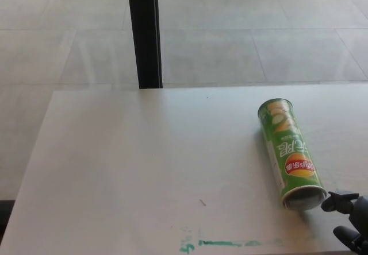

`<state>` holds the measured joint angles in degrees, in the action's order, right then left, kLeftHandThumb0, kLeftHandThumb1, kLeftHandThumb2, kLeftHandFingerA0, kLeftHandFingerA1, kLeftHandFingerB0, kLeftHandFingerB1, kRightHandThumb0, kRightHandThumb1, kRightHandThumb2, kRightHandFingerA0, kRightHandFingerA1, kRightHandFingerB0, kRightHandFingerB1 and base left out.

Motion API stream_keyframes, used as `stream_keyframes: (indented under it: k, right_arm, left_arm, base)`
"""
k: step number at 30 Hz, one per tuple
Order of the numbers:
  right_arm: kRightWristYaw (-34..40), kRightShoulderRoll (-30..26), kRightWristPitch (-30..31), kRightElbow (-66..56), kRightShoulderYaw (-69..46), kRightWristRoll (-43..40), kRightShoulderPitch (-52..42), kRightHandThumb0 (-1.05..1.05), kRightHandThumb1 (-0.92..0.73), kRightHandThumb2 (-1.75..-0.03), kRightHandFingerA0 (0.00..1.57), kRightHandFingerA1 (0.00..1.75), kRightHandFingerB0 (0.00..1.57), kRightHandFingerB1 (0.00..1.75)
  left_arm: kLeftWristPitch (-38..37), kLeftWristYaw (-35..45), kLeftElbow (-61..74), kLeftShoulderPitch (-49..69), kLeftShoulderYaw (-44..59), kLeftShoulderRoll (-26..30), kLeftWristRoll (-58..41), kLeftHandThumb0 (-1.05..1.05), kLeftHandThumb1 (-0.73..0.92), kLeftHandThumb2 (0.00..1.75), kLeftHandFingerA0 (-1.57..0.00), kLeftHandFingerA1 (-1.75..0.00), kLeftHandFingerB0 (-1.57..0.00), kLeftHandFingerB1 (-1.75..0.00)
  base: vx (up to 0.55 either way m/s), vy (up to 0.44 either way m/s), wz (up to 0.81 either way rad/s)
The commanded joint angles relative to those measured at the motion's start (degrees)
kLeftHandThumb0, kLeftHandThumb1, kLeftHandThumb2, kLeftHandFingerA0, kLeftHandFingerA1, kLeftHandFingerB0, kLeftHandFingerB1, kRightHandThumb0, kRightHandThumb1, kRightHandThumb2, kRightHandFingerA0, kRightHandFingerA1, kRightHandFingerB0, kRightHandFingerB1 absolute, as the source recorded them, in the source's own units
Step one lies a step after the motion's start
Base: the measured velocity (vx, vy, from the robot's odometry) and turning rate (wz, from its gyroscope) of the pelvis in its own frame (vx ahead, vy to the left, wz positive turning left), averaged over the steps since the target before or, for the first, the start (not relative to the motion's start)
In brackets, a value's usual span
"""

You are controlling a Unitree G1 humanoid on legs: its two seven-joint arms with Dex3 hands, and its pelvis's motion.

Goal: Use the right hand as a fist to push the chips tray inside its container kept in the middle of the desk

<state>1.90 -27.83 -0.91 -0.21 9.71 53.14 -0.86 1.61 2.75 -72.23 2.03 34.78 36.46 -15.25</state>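
A pale, off-white desk [144,169] fills the lower part of the head view, its far edge running straight across the middle. Beyond that edge lies a floor of large light grey tiles [241,42] with thin grout lines, and a black upright post [144,34] rises from just behind the desk's far edge, left of centre. The desk's surface is matte and mostly bare; a smear of green marking [221,243] runs along the near edge, and a small dark fleck [202,203] sits a little farther in.

The green chips can [289,151] lies on its side toward the desk's right edge, closed end pointing to the far edge, open mouth [305,196] facing the near right corner (the printed label reads upside down from here). No tray sticks out of the mouth.

The right hand [351,220] shows only at the near right corner, just beside the can's mouth and not touching it. Two black fingers [336,202] show, apart from each other, holding nothing.
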Motion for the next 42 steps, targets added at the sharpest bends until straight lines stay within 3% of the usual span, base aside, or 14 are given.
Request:
stream_keyframes:
  k: [1,5,6,8,17,19,21,26,28,29,33,34,41,42]
  right_arm:
    - [4.81,1.34,-0.59,2.34,1.36,-0.05,1.89,-0.48,-0.82,-0.64,0.84,1.04,0.52,0.44]
    - [5.12,1.83,-0.58,2.41,2.33,-0.25,2.62,-0.49,-0.84,-0.65,0.83,1.0,0.51,0.44]
    - [4.89,1.96,-0.43,2.37,2.46,-0.4,2.74,-0.42,-0.65,-1.06,0.8,0.96,0.39,0.58]
    - [5.01,2.17,-0.65,2.56,2.66,-0.88,2.92,-0.49,-0.84,-0.65,0.82,1.05,0.5,0.44]
    - [7.55,2.2,-1.95,4.18,2.94,-1.55,3.43,-0.48,-0.83,-0.65,0.83,1.03,0.52,0.45]
    - [8.06,2.28,-1.83,4.35,2.97,-1.4,3.65,-0.41,-0.64,-1.05,0.82,1.01,0.41,0.59]
    - [7.76,2.19,-1.93,4.45,2.74,-1.96,3.86,-0.47,-0.83,-0.65,0.79,1.15,0.51,0.45]
    - [5.38,1.34,-1.19,0.65,2.32,-2.31,1.75,-0.41,-0.64,-1.05,0.83,1.02,0.41,0.59]
    - [4.82,0.71,-1.56,-0.6,2.16,-2.51,0.96,-0.47,-0.82,-0.64,0.82,1.09,0.52,0.46]
    - [3.03,-0.59,-2.53,-2.34,1.7,-3.61,-0.09,-0.46,-0.83,-0.64,0.82,1.04,0.52,0.46]
    - [-4.26,-3.91,-3.53,-8.7,-0.15,-8.62,-2.87,-0.46,-0.83,-0.65,0.81,1.04,0.51,0.45]
    - [-6.96,-5.36,-4.27,-10.41,-0.83,-10.96,-3.73,-0.41,-0.66,-1.06,0.8,0.97,0.42,0.6]
    - [-18.6,-11.27,-5.97,-17.78,-4.77,-23.93,-7.77,-0.44,-0.66,-1.06,0.79,0.93,0.46,0.62]
    - [-21.07,-12.09,-4.73,-19.51,-5.5,-25.84,-8.56,-0.5,-0.84,-0.65,0.84,0.96,0.55,0.46]
  left_arm:
    - [-0.2,0.09,0.14,0.69,-0.58,1.37,-0.08,-0.74,0.92,0.72,-0.49,-0.65,-0.4,-0.5]
    - [1.15,-0.22,0.13,0.19,0.1,1.56,-1.06,-0.73,0.92,0.68,-0.46,-0.63,-0.44,-0.51]
    - [1.02,0.39,0.18,0.18,1.05,1.42,-2.15,-0.72,0.92,0.7,-0.43,-0.65,-0.37,-0.52]
    - [0.58,0.64,0.2,0.36,0.56,1.46,-1.4,-0.71,0.92,0.71,-0.46,-0.6,-0.39,-0.49]
    - [0.87,-0.17,0.22,-0.07,-0.48,2.15,-0.93,-0.72,0.92,0.71,-0.5,-0.62,-0.4,-0.49]
    - [0.47,-0.51,-0.07,-0.14,-0.6,2.09,-0.89,-0.72,0.92,0.71,-0.5,-0.63,-0.37,-0.49]
    - [0.13,-0.22,-0.08,0.05,-0.76,2.0,-0.96,-0.72,0.92,0.69,-0.51,-0.62,-0.35,-0.47]
    - [-0.01,0.21,-0.78,0.05,-0.89,1.96,-1.46,-0.73,0.92,0.7,-0.5,-0.61,-0.42,-0.49]
    - [-0.19,0.27,-0.66,0.23,-1.21,1.99,-1.15,-0.74,0.92,0.7,-0.5,-0.61,-0.4,-0.48]
    - [-0.05,-0.06,-0.4,0.34,-1.81,2.0,-0.59,-0.7,0.74,1.12,-0.48,-0.67,-0.34,-0.59]
    - [0.48,0.05,-0.34,0.16,-1.72,1.89,-0.93,-0.71,0.92,0.71,-0.5,-0.64,-0.37,-0.49]
    - [0.03,0.35,-0.42,0.34,-1.68,1.8,-0.97,-0.73,0.92,0.72,-0.47,-0.6,-0.32,-0.46]
    - [1.21,0.33,-0.03,-0.07,0.51,1.05,-3.45,-0.74,0.91,0.7,-0.44,-0.6,-0.37,-0.47]
    - [0.39,0.75,0.21,0.36,0.51,0.8,-3.39,-0.74,0.92,0.71,-0.46,-0.62,-0.4,-0.5]
  base:
    - [0.0,0.0,0.0]
    - [0.0,0.0,0.0]
    - [0.0,0.0,0.0]
    - [0.0,0.0,0.0]
    - [0.0,0.0,0.0]
    - [0.0,0.0,0.0]
    - [0.0,0.0,0.0]
    - [0.0,0.0,0.0]
    - [0.0,0.0,0.0]
    - [0.0,0.0,0.0]
    - [0.0,0.0,0.0]
    - [0.0,0.0,0.0]
    - [0.0,0.0,0.0]
    - [0.0,0.0,0.0]
